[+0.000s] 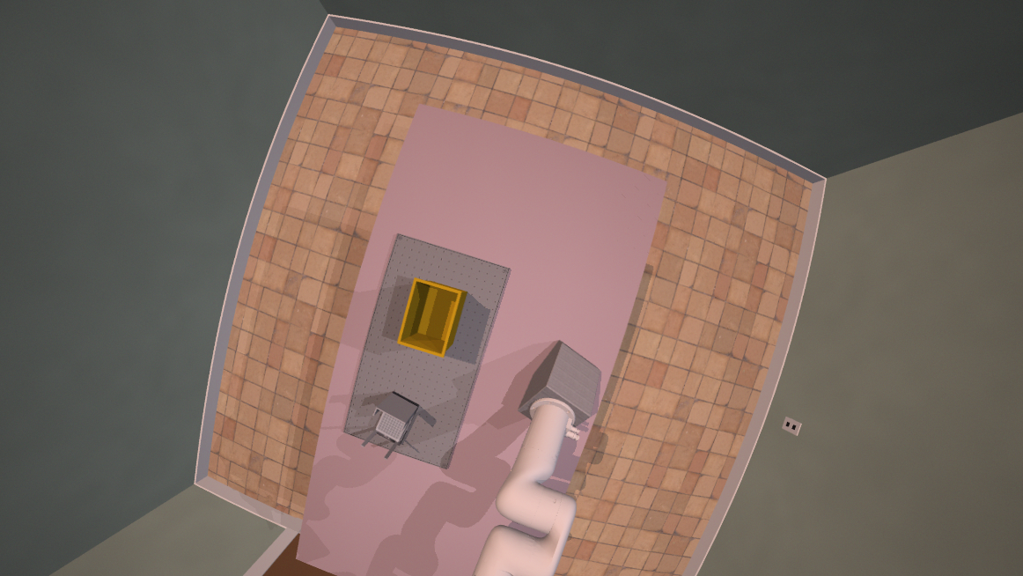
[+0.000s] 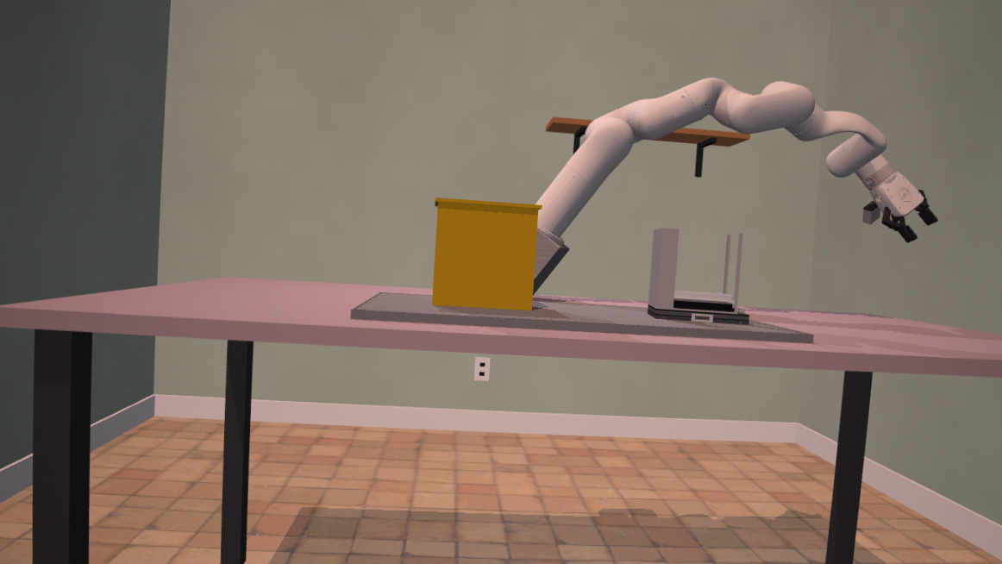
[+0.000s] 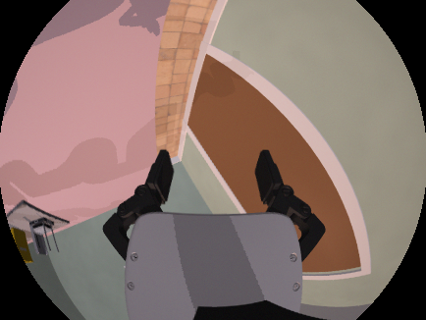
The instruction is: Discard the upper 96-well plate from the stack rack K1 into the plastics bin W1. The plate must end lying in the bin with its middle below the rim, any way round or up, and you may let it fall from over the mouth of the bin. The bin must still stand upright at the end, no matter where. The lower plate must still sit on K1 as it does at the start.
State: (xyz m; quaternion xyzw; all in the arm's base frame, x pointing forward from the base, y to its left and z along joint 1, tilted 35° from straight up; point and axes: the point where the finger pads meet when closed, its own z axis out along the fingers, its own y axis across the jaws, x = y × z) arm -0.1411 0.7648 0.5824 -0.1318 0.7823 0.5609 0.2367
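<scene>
From the top view we look almost straight down from high above, taking in the whole pink table (image 1: 529, 214) and the tiled floor around it. The exterior view stands low and off to one side, near table height, facing the far wall across the grey base board (image 2: 392, 311) — the same board (image 1: 458, 278) the top view shows. The wrist view rides behind the gripper (image 3: 214, 172), facing past the table's edge toward floor and wall.

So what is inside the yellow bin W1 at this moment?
From the top view, bin W1 shows only its yellow inner walls and floor; no plate lies in it. The near wall's shadowed foot is hard to read. The plates sit on rack K1; the gripper is open.
</scene>
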